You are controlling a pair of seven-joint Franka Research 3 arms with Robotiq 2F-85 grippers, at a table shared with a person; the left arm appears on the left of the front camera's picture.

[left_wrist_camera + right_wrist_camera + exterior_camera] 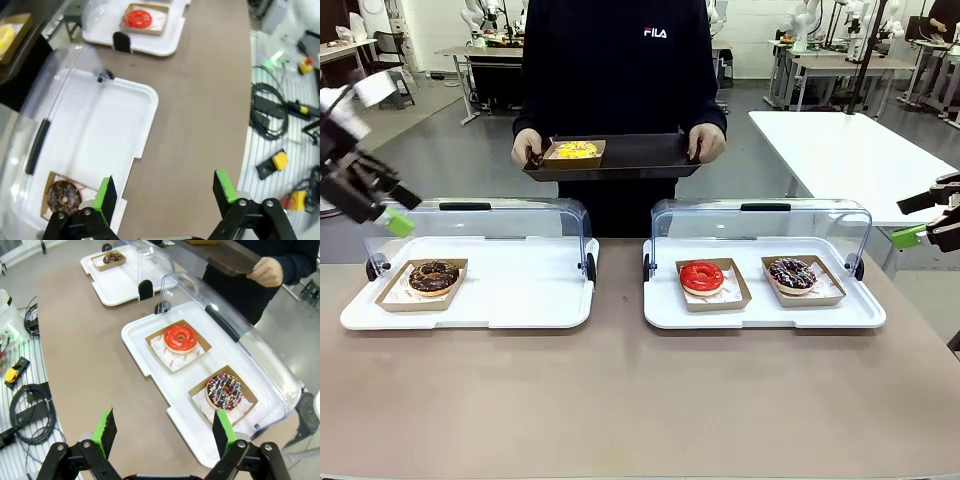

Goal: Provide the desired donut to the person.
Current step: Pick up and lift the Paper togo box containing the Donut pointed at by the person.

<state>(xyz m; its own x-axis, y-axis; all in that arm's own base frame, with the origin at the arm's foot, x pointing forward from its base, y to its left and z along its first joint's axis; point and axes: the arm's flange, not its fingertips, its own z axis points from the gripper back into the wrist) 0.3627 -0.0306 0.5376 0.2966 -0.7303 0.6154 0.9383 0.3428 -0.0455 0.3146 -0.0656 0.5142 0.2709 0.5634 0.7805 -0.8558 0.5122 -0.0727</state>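
Note:
The person (620, 70) stands at the far side with both hands on a dark tray (640, 157) that carries a yellow donut (576, 150) in a cardboard box. A chocolate donut (433, 276) lies on the left white tray (500, 300). On the right white tray (760, 312) are a red donut (701, 276) and a sprinkled chocolate donut (792, 272). Which one is the desired donut I cannot tell. My left gripper (402, 208) hangs open over that tray's left end, above the chocolate donut (63, 196). My right gripper (912, 220) is open past the right tray's end, holding nothing.
Clear hinged lids (480, 225) stand raised along the back of both white trays. The brown tabletop (620, 400) in front of them is bare. A white table (840, 150) stands at the back right. Cables (27, 410) and control boxes lie beyond the table's edge.

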